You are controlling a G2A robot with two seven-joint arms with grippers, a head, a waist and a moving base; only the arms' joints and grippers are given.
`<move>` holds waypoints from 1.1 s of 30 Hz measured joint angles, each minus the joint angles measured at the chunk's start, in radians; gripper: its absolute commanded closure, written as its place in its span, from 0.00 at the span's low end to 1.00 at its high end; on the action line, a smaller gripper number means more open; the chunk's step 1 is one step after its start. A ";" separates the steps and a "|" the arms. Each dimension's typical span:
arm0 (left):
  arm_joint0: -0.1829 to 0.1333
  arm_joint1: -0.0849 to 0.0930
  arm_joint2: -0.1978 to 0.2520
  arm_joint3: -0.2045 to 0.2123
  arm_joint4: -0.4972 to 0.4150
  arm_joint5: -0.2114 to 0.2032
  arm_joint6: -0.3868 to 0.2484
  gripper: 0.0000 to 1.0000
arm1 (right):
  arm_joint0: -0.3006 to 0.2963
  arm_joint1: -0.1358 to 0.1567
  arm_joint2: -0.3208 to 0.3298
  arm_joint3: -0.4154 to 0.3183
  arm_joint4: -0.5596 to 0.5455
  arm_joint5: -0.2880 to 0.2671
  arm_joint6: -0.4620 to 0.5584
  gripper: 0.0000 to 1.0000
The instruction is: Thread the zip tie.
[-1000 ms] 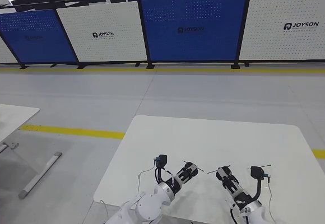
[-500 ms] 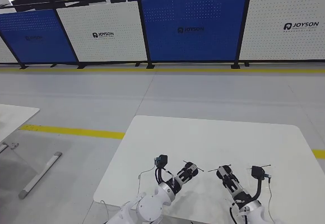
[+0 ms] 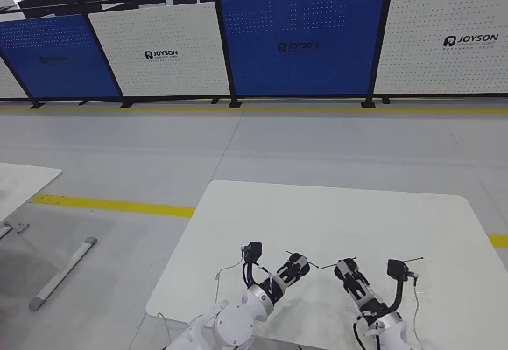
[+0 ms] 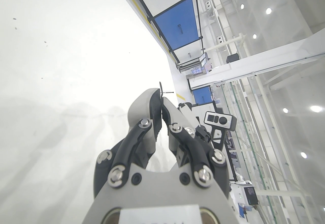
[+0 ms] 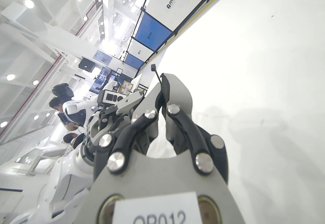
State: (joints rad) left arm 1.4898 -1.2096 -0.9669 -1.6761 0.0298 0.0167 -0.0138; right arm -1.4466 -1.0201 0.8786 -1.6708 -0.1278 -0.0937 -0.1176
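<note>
Fingers (image 4: 142,105) of the left gripper (image 4: 161,98) pinch one zip tie (image 4: 160,87), its head toward the thin tail of another that the right gripper (image 5: 161,85) clamps, both near each other over the table (image 3: 324,210), so slight misalignment could push the tail past the head's slot or buckle it.

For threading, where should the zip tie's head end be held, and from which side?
Probably on the zip tie strap just behind its square head, from the strap side: the head then sits free beyond the left gripper.
</note>
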 measured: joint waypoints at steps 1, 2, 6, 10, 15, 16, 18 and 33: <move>0.000 0.000 0.000 0.000 0.000 0.000 0.000 1.00 | -0.001 -0.003 -0.003 0.006 -0.004 -0.006 -0.002 1.00; 0.000 0.000 0.000 0.000 0.000 0.000 0.000 1.00 | 0.000 -0.006 -0.007 0.013 -0.009 -0.012 -0.002 1.00; 0.000 0.000 0.000 0.000 0.000 0.000 0.000 1.00 | 0.008 -0.021 -0.029 0.042 -0.033 -0.039 -0.021 1.00; 0.000 0.000 0.000 0.000 0.000 0.000 0.000 1.00 | 0.003 -0.027 -0.029 0.052 -0.034 -0.071 -0.039 1.00; 0.000 0.000 0.000 0.000 0.000 0.000 0.000 1.00 | 0.000 -0.029 -0.023 0.051 -0.022 -0.066 -0.044 1.00; 0.000 0.000 0.000 0.000 0.000 0.000 0.000 1.00 | -0.004 -0.031 -0.016 0.049 -0.012 -0.064 -0.052 1.00; 0.000 0.000 0.000 0.000 0.000 0.000 0.000 1.00 | -0.009 -0.034 -0.008 0.048 0.000 -0.063 -0.057 1.00; 0.000 0.000 0.000 0.000 0.000 0.000 0.000 1.00 | -0.025 -0.046 0.019 0.041 0.040 -0.057 -0.027 1.00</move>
State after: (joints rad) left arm 1.4898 -1.2096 -0.9669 -1.6761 0.0298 0.0167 -0.0138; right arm -1.4716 -1.0664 0.8980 -1.6293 -0.0877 -0.1503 -0.1443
